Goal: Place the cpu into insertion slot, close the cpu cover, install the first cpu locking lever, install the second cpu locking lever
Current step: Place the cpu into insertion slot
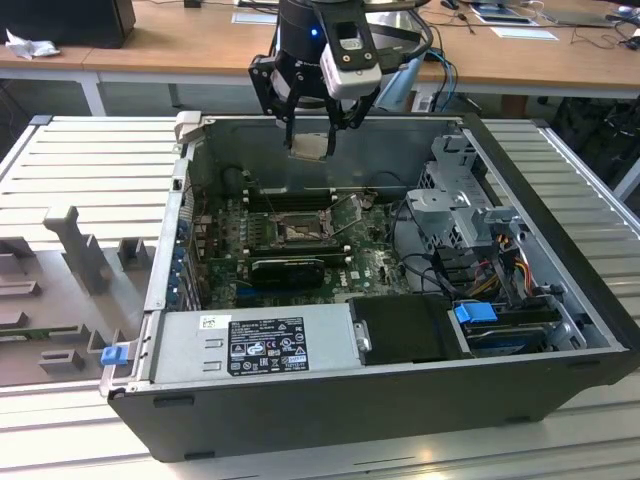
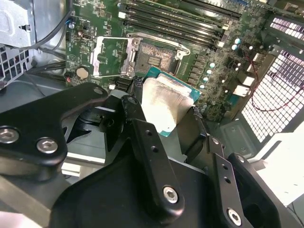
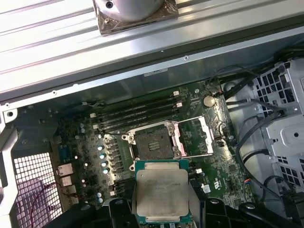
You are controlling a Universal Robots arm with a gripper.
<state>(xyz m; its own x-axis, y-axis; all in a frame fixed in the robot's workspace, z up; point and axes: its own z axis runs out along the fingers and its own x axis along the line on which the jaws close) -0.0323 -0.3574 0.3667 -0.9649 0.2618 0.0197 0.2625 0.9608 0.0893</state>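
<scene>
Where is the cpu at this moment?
In the exterior view the cpu is held in the gripper, raised above the circuit board inside the open computer case. In the first wrist view it is apart from the insertion slot, not yet seated.

The cpu (image 1: 308, 147) hangs between the fingers of the gripper (image 1: 310, 140) above the open computer case (image 1: 350, 415), apart from the insertion slot (image 1: 300, 231) on the board below. The cpu cover (image 3: 207, 135) lies open just beside the slot. In the exterior view the memory slots (image 1: 290, 198) lie behind the slot, the power supply (image 1: 255, 345) before it, and the drive cage (image 1: 455, 200) at the exterior view's right.
</scene>
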